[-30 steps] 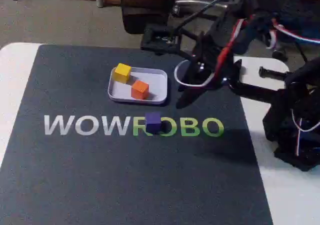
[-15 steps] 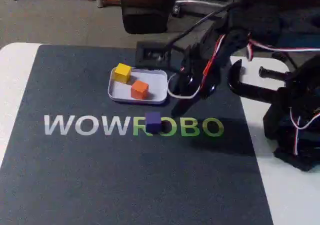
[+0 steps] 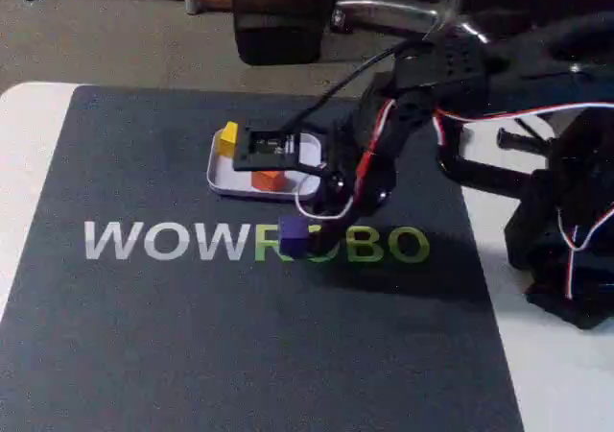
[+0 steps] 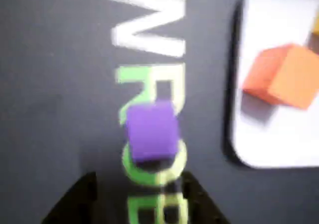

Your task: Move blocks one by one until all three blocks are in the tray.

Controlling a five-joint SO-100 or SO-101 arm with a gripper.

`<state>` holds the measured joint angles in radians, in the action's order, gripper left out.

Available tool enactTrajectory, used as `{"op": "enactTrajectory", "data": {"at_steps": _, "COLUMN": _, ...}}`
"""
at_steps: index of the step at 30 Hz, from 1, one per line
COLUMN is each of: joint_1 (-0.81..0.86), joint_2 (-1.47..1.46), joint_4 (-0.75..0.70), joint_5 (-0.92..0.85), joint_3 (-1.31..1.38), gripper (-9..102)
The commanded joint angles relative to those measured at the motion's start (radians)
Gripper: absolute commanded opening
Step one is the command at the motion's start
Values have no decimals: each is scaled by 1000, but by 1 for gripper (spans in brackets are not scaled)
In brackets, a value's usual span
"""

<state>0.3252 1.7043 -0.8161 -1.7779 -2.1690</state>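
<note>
purple block (image 4: 151, 132) on mat lettering, beside tray (image 4: 279, 139); gripper (image 4: 139, 194) spread apart, just short of it.

Front-high fixed view; close downward wrist view

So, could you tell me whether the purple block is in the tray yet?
Out. The purple block sits on the mat's green lettering, beside the tray, apart from it.

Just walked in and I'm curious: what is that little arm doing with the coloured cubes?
It is putting cubes into the white tray. The yellow cube and orange cube already sit in it. The purple cube is on the dark mat, on the green lettering, outside the tray. The pincer hangs open just short of it, touching nothing.
</note>
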Motion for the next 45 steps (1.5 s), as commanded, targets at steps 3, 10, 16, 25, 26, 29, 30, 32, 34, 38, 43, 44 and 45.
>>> {"op": "enactTrajectory", "data": {"at_steps": 3, "joint_1": -21, "joint_2": -66, "joint_4": 29, "joint_5": 57, "joint_3": 114, "gripper": 20}}
{"op": "enactTrajectory", "data": {"at_steps": 10, "joint_1": 8, "joint_2": -89, "joint_4": 31, "joint_5": 69, "joint_3": 153, "gripper": 23}}
{"op": "enactTrajectory", "data": {"at_steps": 16, "joint_1": 32, "joint_2": -86, "joint_4": 31, "joint_5": 58, "joint_3": 150, "gripper": 24}}
{"op": "enactTrajectory", "data": {"at_steps": 25, "joint_1": 49, "joint_2": -114, "joint_4": 74, "joint_5": 48, "joint_3": 140, "gripper": 24}}
{"op": "enactTrajectory", "data": {"at_steps": 26, "joint_1": 51, "joint_2": -127, "joint_4": 87, "joint_5": 44, "joint_3": 143, "gripper": 24}}
{"op": "enactTrajectory", "data": {"at_steps": 29, "joint_1": 48, "joint_2": -155, "joint_4": 103, "joint_5": 40, "joint_3": 150, "gripper": 24}}
{"op": "enactTrajectory", "data": {"at_steps": 30, "joint_1": 46, "joint_2": -160, "joint_4": 104, "joint_5": 40, "joint_3": 152, "gripper": 24}}
{"op": "enactTrajectory", "data": {"at_steps": 32, "joint_1": 46, "joint_2": -170, "joint_4": 106, "joint_5": 32, "joint_3": 152, "gripper": 24}}
{"op": "enactTrajectory", "data": {"at_steps": 34, "joint_1": 46, "joint_2": -183, "joint_4": 110, "joint_5": 18, "joint_3": 152, "gripper": 24}}
{"op": "enactTrajectory", "data": {"at_steps": 38, "joint_1": 43, "joint_2": -209, "joint_4": 135, "joint_5": 6, "joint_3": 153, "gripper": 24}}
{"op": "enactTrajectory", "data": {"at_steps": 43, "joint_1": 34, "joint_2": -227, "joint_4": 138, "joint_5": -5, "joint_3": 158, "gripper": 23}}
{"op": "enactTrajectory", "data": {"at_steps": 44, "joint_1": 32, "joint_2": -227, "joint_4": 138, "joint_5": -6, "joint_3": 158, "gripper": 22}}
{"op": "enactTrajectory", "data": {"at_steps": 45, "joint_1": 32, "joint_2": -229, "joint_4": 138, "joint_5": -8, "joint_3": 158, "gripper": 21}}
